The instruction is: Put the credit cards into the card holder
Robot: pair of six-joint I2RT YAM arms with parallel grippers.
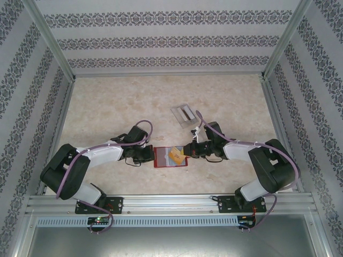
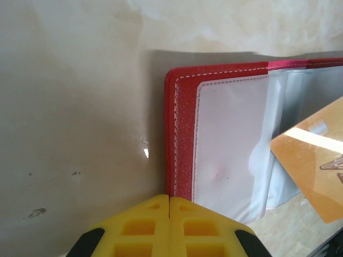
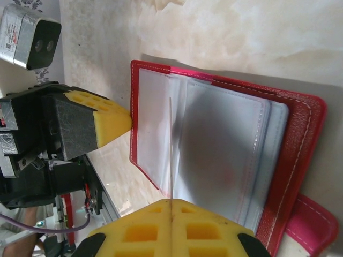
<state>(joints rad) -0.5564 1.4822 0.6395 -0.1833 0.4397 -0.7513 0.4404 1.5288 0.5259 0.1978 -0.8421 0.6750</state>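
Left hand [image 1: 151,156], seen from the top camera, lies low on the table [image 1: 107,107] with its tips at the left edge of the open red card holder [image 1: 163,161]. The right hand [image 1: 186,152] reaches in from the opposite side, at the edge of an orange credit card [image 1: 174,156] that sits over the holder's right half. A translucent tray [image 1: 184,113] lies further back on the table, apart from both.

From the left wrist, the left hand [image 2: 170,199] has its yellow fingers [image 2: 142,225] clenched together with nothing between them, and their tips meet the red stitched border of the card holder [image 2: 182,134]. The clear pockets [image 2: 230,144] lie spread open, and the orange credit card [image 2: 311,171] slants across their right side.

From the right wrist, the right hand [image 3: 170,202] is clenched on the orange credit card [image 3: 170,150], seen edge-on as a thin line standing over the clear pockets. The card holder [image 3: 300,139] lies flat and open, its snap tab [image 3: 313,225] at the lower right. The left hand [image 3: 126,120] touches its far edge.
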